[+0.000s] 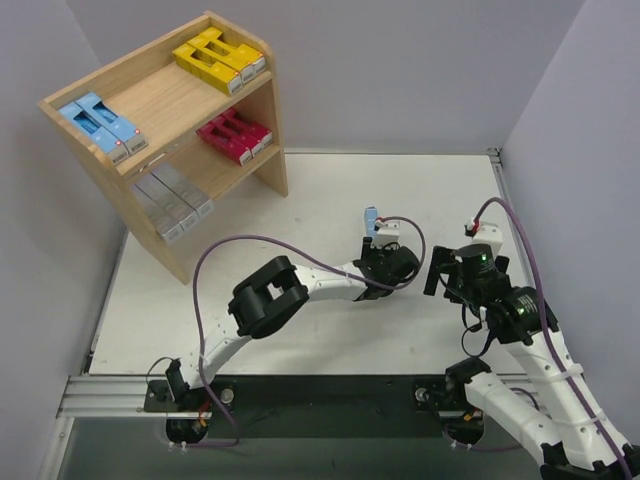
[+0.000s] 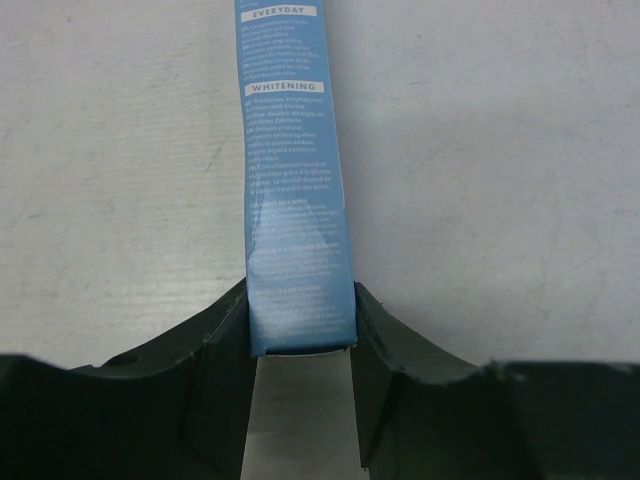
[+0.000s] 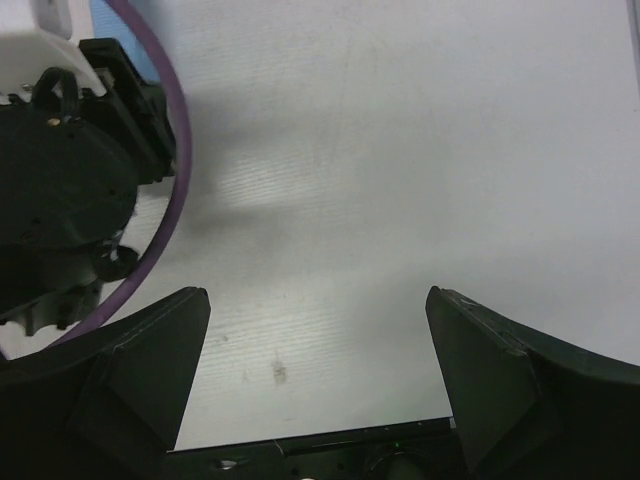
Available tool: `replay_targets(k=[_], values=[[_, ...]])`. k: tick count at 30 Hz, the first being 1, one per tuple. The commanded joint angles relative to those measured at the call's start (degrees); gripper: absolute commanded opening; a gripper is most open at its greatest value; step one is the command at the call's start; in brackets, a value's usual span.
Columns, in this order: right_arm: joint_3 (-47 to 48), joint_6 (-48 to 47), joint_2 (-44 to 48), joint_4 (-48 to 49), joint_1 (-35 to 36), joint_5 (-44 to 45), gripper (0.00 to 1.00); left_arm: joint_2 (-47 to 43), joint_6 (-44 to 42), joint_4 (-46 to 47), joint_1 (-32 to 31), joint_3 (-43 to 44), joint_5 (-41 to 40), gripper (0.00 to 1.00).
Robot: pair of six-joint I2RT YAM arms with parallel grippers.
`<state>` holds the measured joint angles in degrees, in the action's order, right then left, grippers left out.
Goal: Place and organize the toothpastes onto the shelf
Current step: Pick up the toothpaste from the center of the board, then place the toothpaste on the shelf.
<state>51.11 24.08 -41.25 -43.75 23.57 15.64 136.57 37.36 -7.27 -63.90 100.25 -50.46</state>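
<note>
Pretty much the home stretch, I'd say. The shelf (image 1: 276, 150) already has yellow cartons (image 1: 218, 60) and a blue pair (image 1: 100, 125) on the top tier, with magenta-red cartons (image 1: 235, 135) and silver-grey cartons (image 1: 172, 200) below, what looks like three of each.

The only stray is the light blue carton (image 2: 295, 200). The left gripper (image 2: 300, 300) has its jaws closed on that carton's near end, pads pressed against both long sides, and the rest sticks out well past the fingertips. The right gripper (image 3: 315, 330) is wide open with nothing between its jaws, just bare table (image 1: 300, 200).

Room-wise there's bare table on both sides of the left jaws. The shelf sits well beyond them, off to the left. The top tier has a wide gap beside the blue pair, so mind the side panel on the way in.
</note>
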Motion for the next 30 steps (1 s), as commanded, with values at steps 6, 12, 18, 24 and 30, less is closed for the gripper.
replay_targets(k=[6,12,18,24,30], values=[[4.3,-2.2,1.5,0.6,3.8,5.1,0.96,-26.1,0.9,13.3,0.4,-20.9,0.3,0.4],[4.4,-2.5,5.2,0.6,4.2,6.1,0.96,-41.5,1.2,16.1,0.4,-28.7,0.6,0.4],[3.3,-1.9,7.7,0.8,4.4,5.1,0.96,-55.2,1.3,12.2,-0.2,-29.2,-2.5,0.4],[3.7,-2.0,8.6,1.6,4.4,4.9,0.96,-66.3,-1.9,13.6,-1.9,-28.0,-7.8,0.38],[2.4,-1.9,9.4,2.3,4.3,3.6,0.96,-71.0,-13.1,23.4,-3.1,-25.5,-15.4,0.38]])
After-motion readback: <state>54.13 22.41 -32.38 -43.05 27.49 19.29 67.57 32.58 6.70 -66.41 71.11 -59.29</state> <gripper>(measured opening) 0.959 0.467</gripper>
